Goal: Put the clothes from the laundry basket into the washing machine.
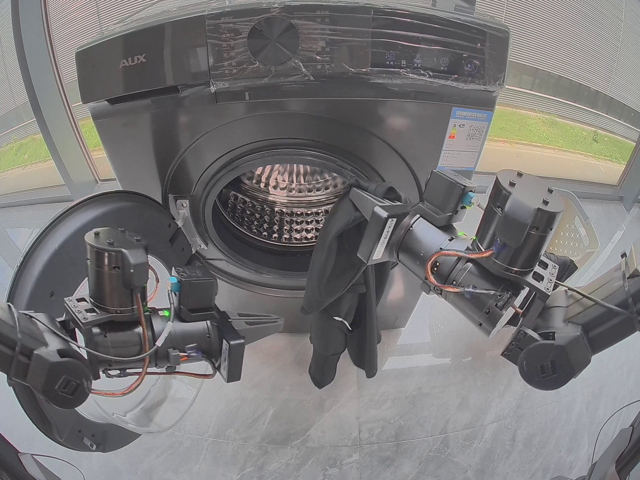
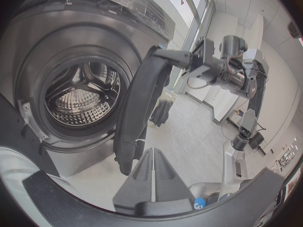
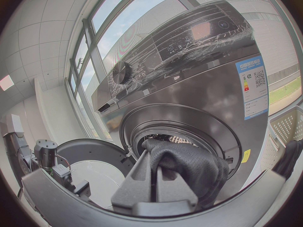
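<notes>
The left gripper is seen low in front of the washer, below the left of its opening, with its fingers pressed together and nothing held between them. Behind the left arm, the round door is swung wide open to the left.

A black garment is pinched at its top by the right gripper, which is held just in front of the right edge of the opening. The cloth is draped over the fingers and hangs down past the washer's front, its lower end free above the tiled floor.

Beyond it, the steel drum is seen through the opening. To the right of the washer, behind the right arm, a white laundry basket stands on the floor, with another dark cloth lying over its rim.
</notes>
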Available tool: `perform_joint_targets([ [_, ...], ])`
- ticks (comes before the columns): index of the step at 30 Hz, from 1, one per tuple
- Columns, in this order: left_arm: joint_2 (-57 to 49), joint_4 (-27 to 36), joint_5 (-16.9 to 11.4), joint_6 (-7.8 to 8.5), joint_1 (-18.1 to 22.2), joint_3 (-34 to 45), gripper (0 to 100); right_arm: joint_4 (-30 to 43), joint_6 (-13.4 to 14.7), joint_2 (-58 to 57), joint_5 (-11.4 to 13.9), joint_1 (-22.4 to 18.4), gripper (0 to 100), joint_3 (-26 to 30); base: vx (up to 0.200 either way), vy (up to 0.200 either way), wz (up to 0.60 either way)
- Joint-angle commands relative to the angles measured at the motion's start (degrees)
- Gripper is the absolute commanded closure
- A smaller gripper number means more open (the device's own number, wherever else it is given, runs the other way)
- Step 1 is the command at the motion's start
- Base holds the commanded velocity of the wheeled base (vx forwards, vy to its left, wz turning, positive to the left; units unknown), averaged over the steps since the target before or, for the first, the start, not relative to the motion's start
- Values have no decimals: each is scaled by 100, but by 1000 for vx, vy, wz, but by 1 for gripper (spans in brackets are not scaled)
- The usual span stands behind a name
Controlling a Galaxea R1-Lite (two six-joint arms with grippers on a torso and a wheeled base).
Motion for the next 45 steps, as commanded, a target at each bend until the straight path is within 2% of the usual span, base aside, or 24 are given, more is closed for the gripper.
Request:
perform_joint_targets([
  [1, 565, -101, -32, 22, -83, -107, 100, -4, -1, 29, -19, 6, 100, -18, 0, 0, 0],
  [7, 802, -391, -137, -48, -180, -99, 100, -21, -1, 91, -28, 6, 100, -36, 0, 0, 0],
  [8, 829, -409, -216, -128, -198, -90, 100, -30, 8, 91, -28, 6, 100, -27, 0, 0, 0],
  [14, 1048, -470, -234, -145, -215, -116, 100, -13, 8, 91, -28, 6, 100, -27, 0, 0, 0],
  [18, 1532, -954, -225, -215, -294, -283, 100, -48, 8, 143, -28, 15, 100, -45, 0, 0, 0],
  [20, 1743, -1235, -216, -321, -347, -389, 100, -83, 8, 196, -28, 15, 100, -45, 0, 0, 0],
  [24, 2085, -1754, -129, -585, -452, -600, 100, -92, 8, 205, -28, 59, 100, -36, 0, 0, 0],
  [27, 2332, -1885, -58, -602, -452, -775, 100, -83, 8, 196, -28, 76, 100, -45, 0, 0, 0],
  [32, 2666, -2149, 232, -629, -452, -1144, 100, -83, 8, 161, -28, 76, 100, -10, 0, 0, 0],
  [35, 2745, -2439, 355, -725, -452, -1197, 100, -83, 8, 161, -36, 68, 100, -1, 0, 0, 0],
  [41, 2789, -2632, 557, -769, -444, -1311, 100, -83, 8, 152, -36, 85, 100, -1, 0, 0, 0],
  [45, 2841, -2808, 583, -778, -452, -1347, 100, -83, 8, 152, -98, 85, 100, 8, 0, 0, 0],
])
